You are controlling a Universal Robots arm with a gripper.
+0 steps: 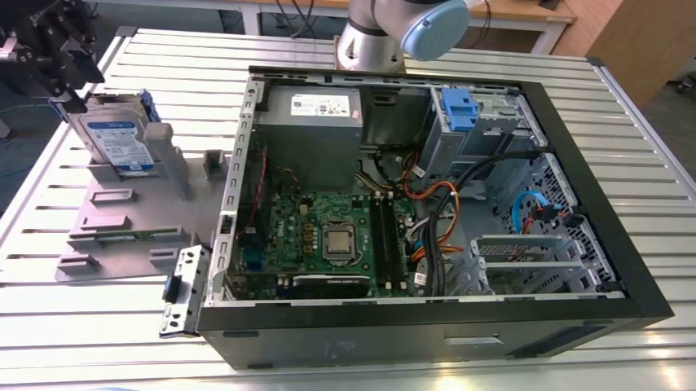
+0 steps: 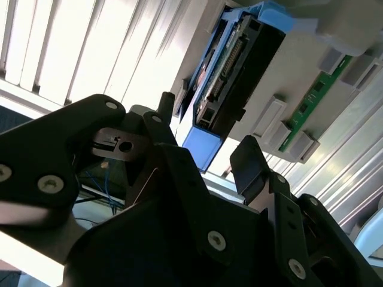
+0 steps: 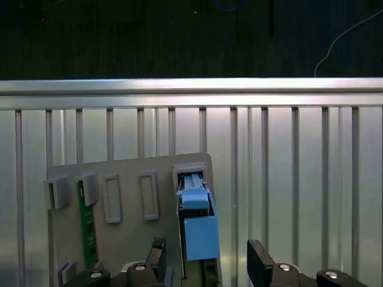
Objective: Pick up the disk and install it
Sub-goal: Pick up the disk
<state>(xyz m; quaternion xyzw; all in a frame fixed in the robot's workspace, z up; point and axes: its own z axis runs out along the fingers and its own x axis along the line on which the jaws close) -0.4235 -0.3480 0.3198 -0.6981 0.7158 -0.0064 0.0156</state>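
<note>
The black fingers [image 3: 260,260] stand wide apart with nothing held between them. In both wrist views the blue-framed end of the disk [image 3: 197,230] sits in the gap between them, clear of each pad, nearer to one finger than to the other. The gripper [image 3: 207,248] hangs just over that end; in the second wrist view the gripper [image 2: 206,128] has the disk [image 2: 233,72] beyond its tips, the connector edge and dark underside turned toward the camera. The disk stands on edge in a slot of a grey fixture plate [image 3: 128,179], and a green memory stick [image 3: 88,224] stands in another slot of the same plate, near but apart from it. In the exterior view the gripper [image 1: 68,90] is at ten o'clock of the picture, directly above the disk [image 1: 114,134], whose white-and-blue label faces outward. The grey fixture plate [image 1: 125,216] lies at nine o'clock on a slatted metal table [image 1: 65,326]. Just beside the plate, filling the middle and running out toward four o'clock, lies an open computer case [image 1: 609,301] with its motherboard [image 1: 326,228] and power supply [image 1: 310,114] exposed. A blue drive bay [image 1: 457,110] sits inside the case at one o'clock. The arm [image 1: 403,32] rises at twelve o'clock, behind the case.
</note>
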